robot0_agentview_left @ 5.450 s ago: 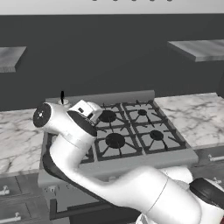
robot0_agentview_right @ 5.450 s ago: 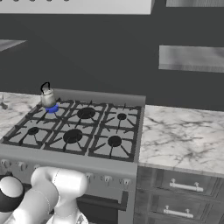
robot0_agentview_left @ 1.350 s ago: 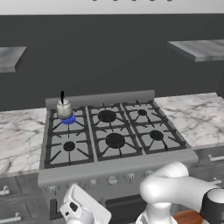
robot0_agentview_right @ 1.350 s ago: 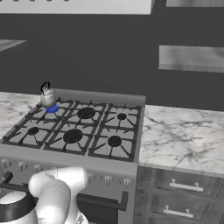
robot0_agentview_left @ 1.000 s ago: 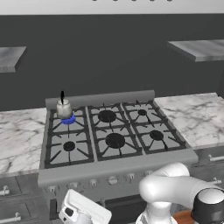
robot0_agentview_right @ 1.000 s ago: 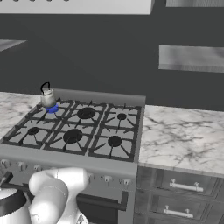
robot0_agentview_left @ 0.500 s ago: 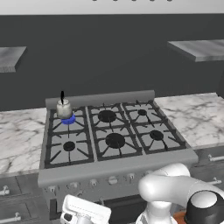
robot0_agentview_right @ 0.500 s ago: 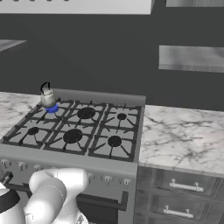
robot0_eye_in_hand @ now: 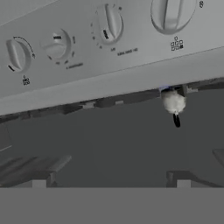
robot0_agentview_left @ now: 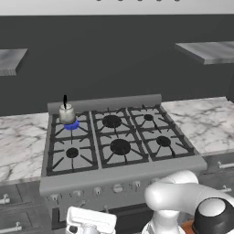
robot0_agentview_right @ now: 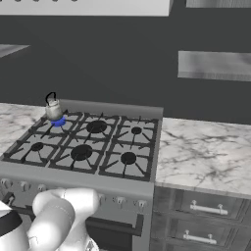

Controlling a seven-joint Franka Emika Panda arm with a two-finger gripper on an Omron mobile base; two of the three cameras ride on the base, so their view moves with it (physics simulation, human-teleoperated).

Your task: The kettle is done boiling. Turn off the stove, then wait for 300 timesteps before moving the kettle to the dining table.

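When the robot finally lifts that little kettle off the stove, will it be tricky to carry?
Probably somewhat. The kettle looks like rigid metal, so it should not bend. Its thin black upright handle offers little to grip, so it might swing or slip. It sits over a blue flame on the back-left burner of the stove, so it is likely hot and, if full, heavy for its size.

Gripper [robot0_agentview_left: 89, 223] in left base view sits at 6 o'clock, cut off by the bottom edge; fingers hidden, jaw state unreadable. In hand view the fingertips [robot0_eye_in_hand: 38, 183] are only partly visible above the bottom band, gap between them wide. Stove [robot0_eye_in_hand: 109, 52] knob row runs off the hand view at 1 o'clock; markings beside the knobs [robot0_eye_in_hand: 108, 24] too blurred to read. Kettle [robot0_eye_in_hand: 173, 103] in hand view appears inverted, small and blurry, handle barely resolved. Stove front knobs [robot0_agentview_left: 117, 188] in left base view too small to tell positions.
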